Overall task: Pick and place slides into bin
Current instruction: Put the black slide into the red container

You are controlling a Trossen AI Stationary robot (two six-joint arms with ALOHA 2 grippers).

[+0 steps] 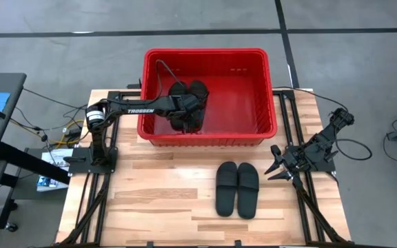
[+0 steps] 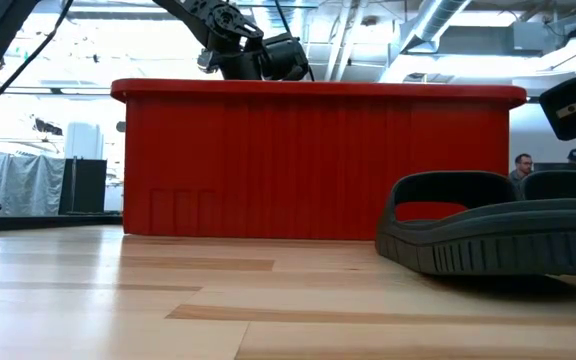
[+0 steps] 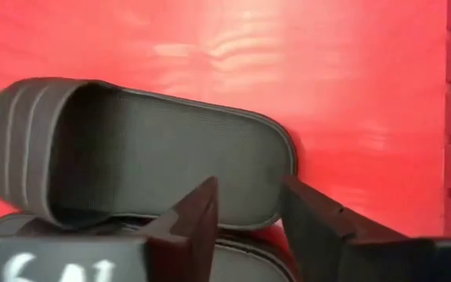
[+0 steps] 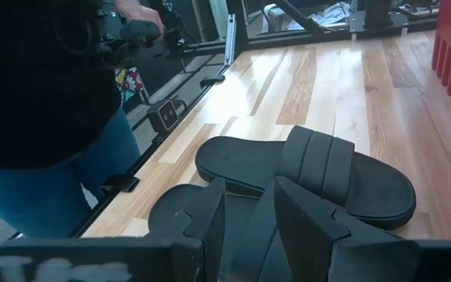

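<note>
Two black slides (image 1: pixel 188 105) lie side by side on the floor of the red bin (image 1: pixel 267 89) at the table's far side. My left gripper (image 1: pixel 185 103) reaches into the bin from the left and is open just over them. In the left wrist view its fingers (image 3: pixel 198 223) stand over the heel end of one slide (image 3: pixel 155 157), and the second slide (image 3: pixel 241 262) shows beneath. Two more slides (image 1: pixel 237 189) lie soles down on the table in front of the bin. My right gripper (image 1: pixel 274 165) is open and empty to their right. My left gripper points down over the heel end (image 3: pixel 265 200) of one slide in the bin. I cannot tell whether its fingers touch it. The slide lies flat on the bin floor.
The bin's tall front wall (image 2: pixel 318 160) stands between the table slides (image 2: pixel 488 235) and the bin floor. A person (image 4: pixel 45 102) stands at the table's near right side. There is bare wood (image 1: pixel 150 200) at the near left.
</note>
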